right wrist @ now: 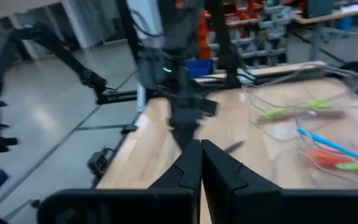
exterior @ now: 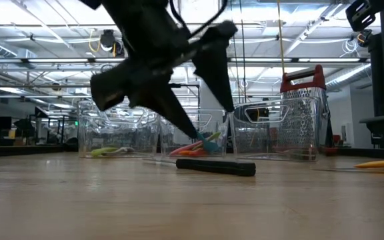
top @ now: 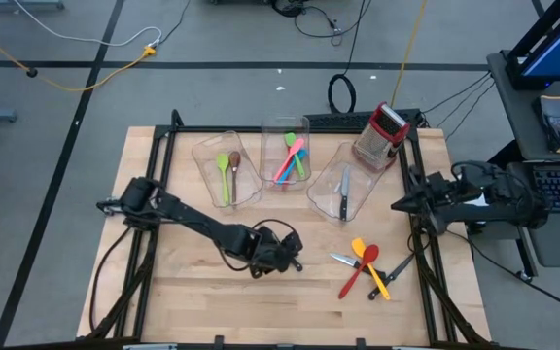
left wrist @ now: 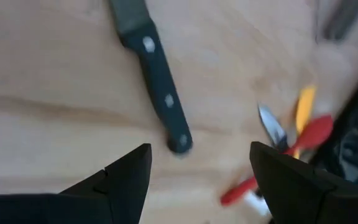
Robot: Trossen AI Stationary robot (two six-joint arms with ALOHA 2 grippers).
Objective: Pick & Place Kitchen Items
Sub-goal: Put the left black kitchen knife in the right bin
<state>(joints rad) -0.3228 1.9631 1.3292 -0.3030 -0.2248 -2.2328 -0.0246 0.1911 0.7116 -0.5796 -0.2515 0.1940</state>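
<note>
A black-handled steel knife [left wrist: 160, 87] lies flat on the wooden table; its handle also shows in the low view [exterior: 215, 167]. My left gripper [left wrist: 199, 149] hovers open just above the handle's free end, one finger on each side, touching nothing [exterior: 212, 123]. In the high view my left gripper [top: 292, 255] covers this knife. To its right lies a heap of a yellow and a red utensil with two more knives. My right gripper [right wrist: 201, 163] is shut and empty at the table's right edge [top: 399, 204].
Three clear bins stand at the back: the left one [top: 227, 170] holds a green and a brown spoon, the middle one [top: 287, 156] green, pink and blue utensils, the right one [top: 343, 185] a knife. A red-topped box grater [top: 382, 136] stands at the back right.
</note>
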